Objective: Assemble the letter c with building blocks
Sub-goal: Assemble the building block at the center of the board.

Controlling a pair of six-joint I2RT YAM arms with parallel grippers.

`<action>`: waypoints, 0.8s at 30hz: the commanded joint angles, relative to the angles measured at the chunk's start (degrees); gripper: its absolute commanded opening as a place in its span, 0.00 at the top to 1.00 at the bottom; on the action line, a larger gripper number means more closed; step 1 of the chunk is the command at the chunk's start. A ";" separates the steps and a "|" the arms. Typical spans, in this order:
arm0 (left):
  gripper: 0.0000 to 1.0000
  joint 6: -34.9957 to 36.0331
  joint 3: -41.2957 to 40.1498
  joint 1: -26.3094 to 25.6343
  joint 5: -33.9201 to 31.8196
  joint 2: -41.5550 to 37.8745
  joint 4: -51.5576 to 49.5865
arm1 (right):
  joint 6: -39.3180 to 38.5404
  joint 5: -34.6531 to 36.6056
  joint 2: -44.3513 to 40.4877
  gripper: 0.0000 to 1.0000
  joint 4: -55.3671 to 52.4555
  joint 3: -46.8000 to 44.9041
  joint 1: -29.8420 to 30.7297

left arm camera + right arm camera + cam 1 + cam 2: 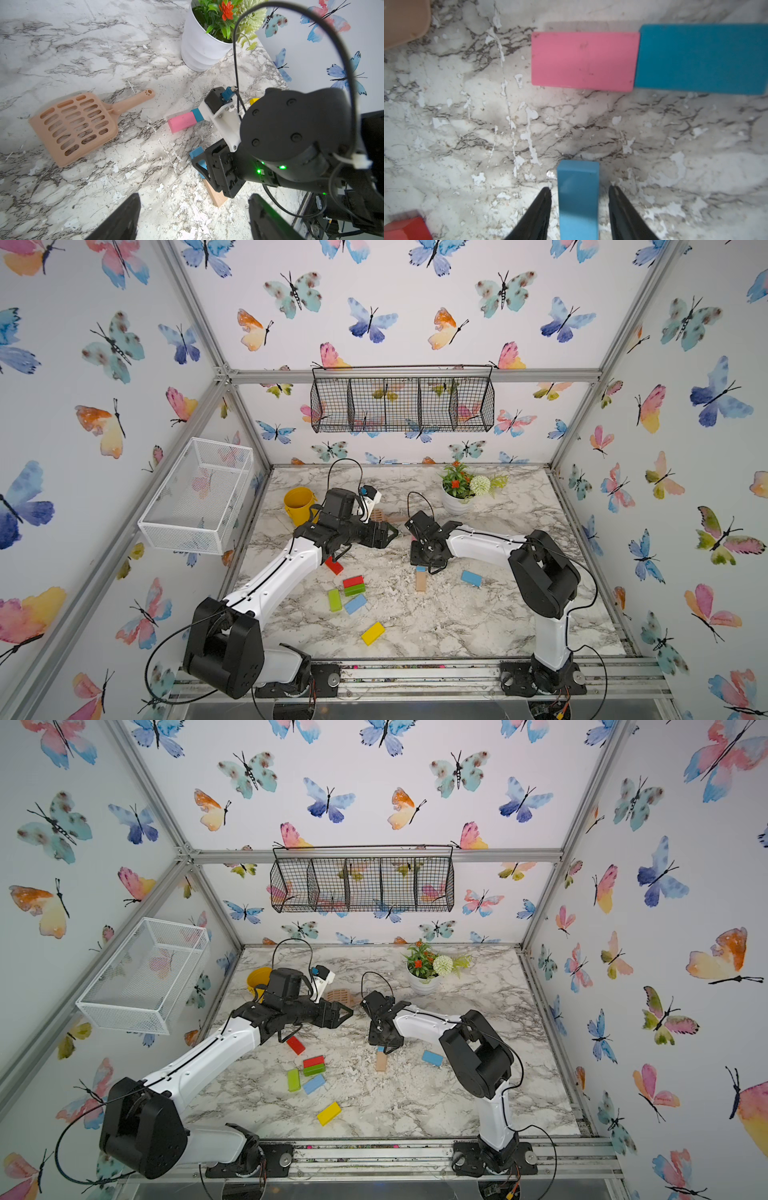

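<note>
Straddling the light blue block (578,199) at lower centre of the right wrist view, the right gripper (579,188) stood jaws apart, touching neither side; the pink block (584,61) and teal block (702,59) lay end to end at upper right. Placing looked done, so the next move called for lifting straight clear; no writing was readable.

- scoop (74,126): tan plastic, slotted, with a handle. Lies flat on the tabletop (457,614) just beyond the left hand (392,533), handle pointing toward the right hand (424,562).
- plant pot (455,504): white, ribbed, holding green leaves with orange and white flowers. Stands upright beyond the right hand.
- bucket (297,504): yellow, behind the left hand, partly hidden.
- black wire basket (403,404): divided, on the back wall, high above both hands.
- white mesh basket (195,497): on the side wall, on the left hand's side.
- tabletop: marble pattern, surface chipped.
</note>
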 commanded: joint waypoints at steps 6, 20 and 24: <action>0.17 0.49 0.15 -0.34 -0.68 -1.14 -1.11 | -1.64 1.45 -8.24 0.49 1.56 -3.36 0.43; 0.17 0.41 0.68 -0.30 0.54 0.62 -1.40 | -15.05 -2.27 -21.09 0.54 -6.21 -9.90 -6.87; 0.17 0.20 0.98 -0.29 1.40 0.61 -1.44 | -18.89 -2.31 -23.98 0.53 -9.94 -11.64 -9.95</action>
